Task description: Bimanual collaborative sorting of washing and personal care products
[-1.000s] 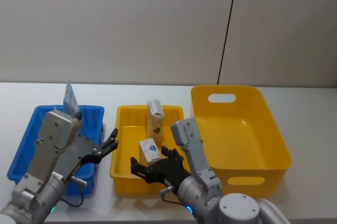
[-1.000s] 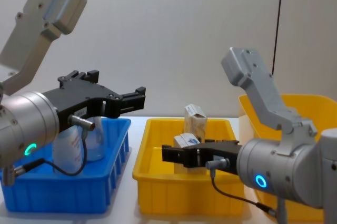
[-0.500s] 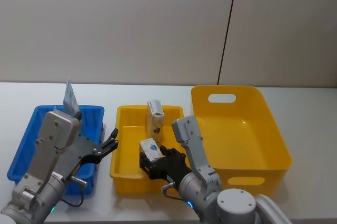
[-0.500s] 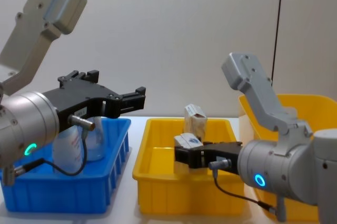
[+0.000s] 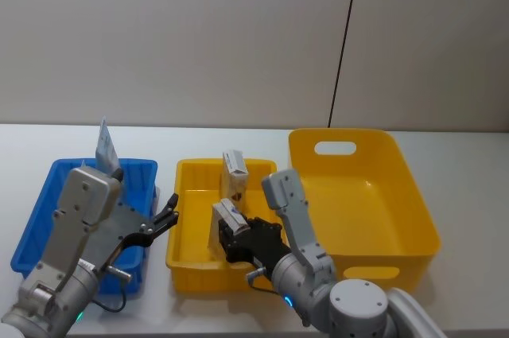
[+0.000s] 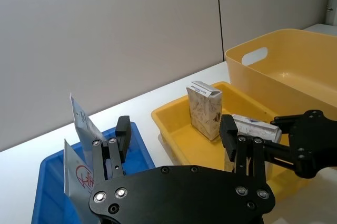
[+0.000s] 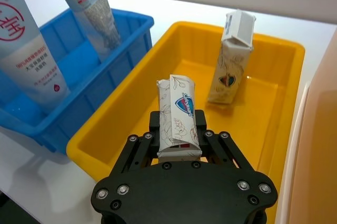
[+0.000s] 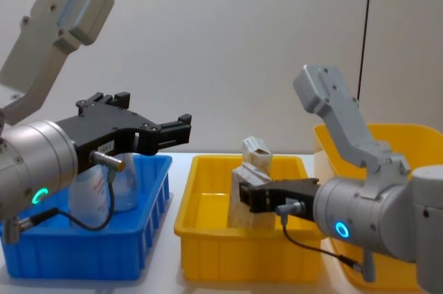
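pinching a carton (image 7: 178,113) by its sides, the right gripper (image 5: 232,236) sits over the near edge of the small yellow tray (image 5: 184,262). the carton is tipped nearly on end with its blue mark showing, and i can't tell if its bottom touches the tray floor. at the near right corner of the blue tray (image 5: 48,195) the left gripper (image 5: 169,212) hovers with fingers spread wide and nothing between them. further back a second carton (image 5: 235,175) stands upright by the small yellow tray's far edge, apart from the held one. two tubes (image 7: 31,50) with red print lean in the blue tray, one nearer than the other. a big yellow bin (image 5: 413,211) sits on the table (image 5: 469,163) just right of the small tray.
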